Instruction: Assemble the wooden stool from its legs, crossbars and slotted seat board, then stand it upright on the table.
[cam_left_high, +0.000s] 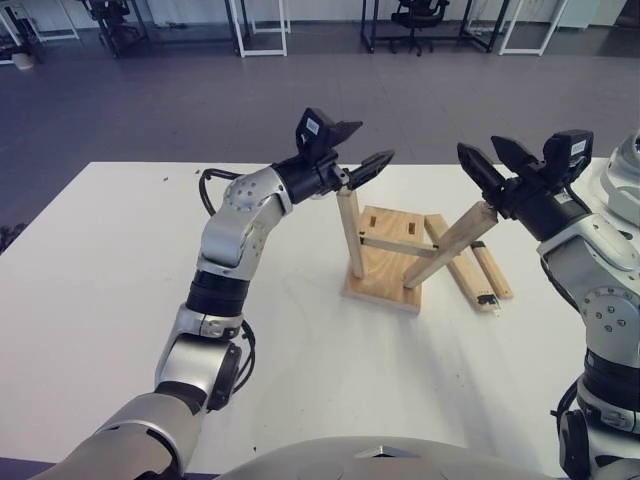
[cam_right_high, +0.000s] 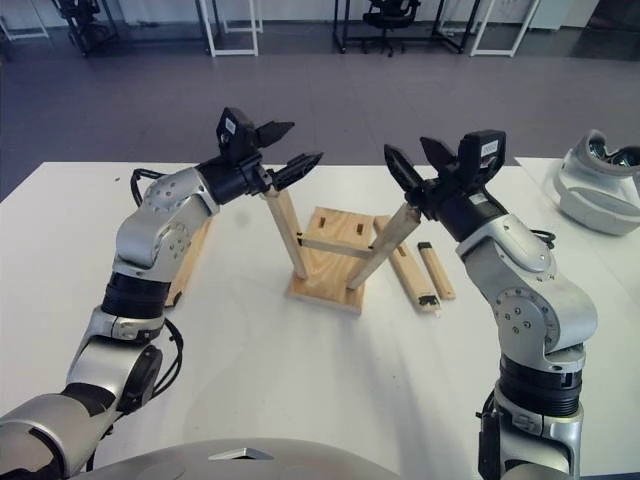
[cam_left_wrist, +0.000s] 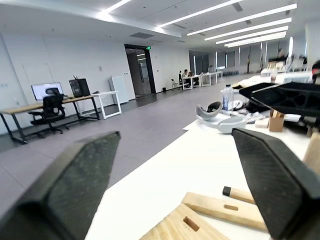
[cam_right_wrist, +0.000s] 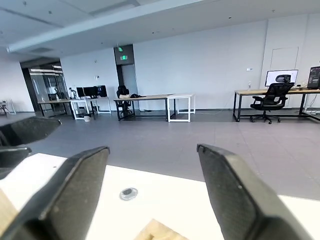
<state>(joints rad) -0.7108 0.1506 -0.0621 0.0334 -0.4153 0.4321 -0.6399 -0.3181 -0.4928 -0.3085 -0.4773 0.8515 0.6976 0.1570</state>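
The slotted seat board (cam_left_high: 385, 272) lies flat mid-table. Two legs stand in it: a near-upright left leg (cam_left_high: 351, 235) and a right leg (cam_left_high: 447, 245) that leans outward, joined by a thin crossbar (cam_left_high: 398, 243). My left gripper (cam_left_high: 362, 150) is open, just above the left leg's top end, nothing between its fingers (cam_left_wrist: 75, 190). My right gripper (cam_left_high: 495, 160) is open too, its base at the top of the leaning leg. Two loose legs (cam_left_high: 468, 268) lie flat right of the board. The left wrist view looks over the board (cam_left_wrist: 185, 227) toward my right gripper (cam_left_wrist: 285, 97).
Another wooden piece (cam_right_high: 190, 255) lies on the table under my left forearm. A white headset (cam_right_high: 598, 182) rests on the neighbouring table at the right. The white table (cam_left_high: 100, 290) has free room at the front and left. Desks and chairs stand far behind.
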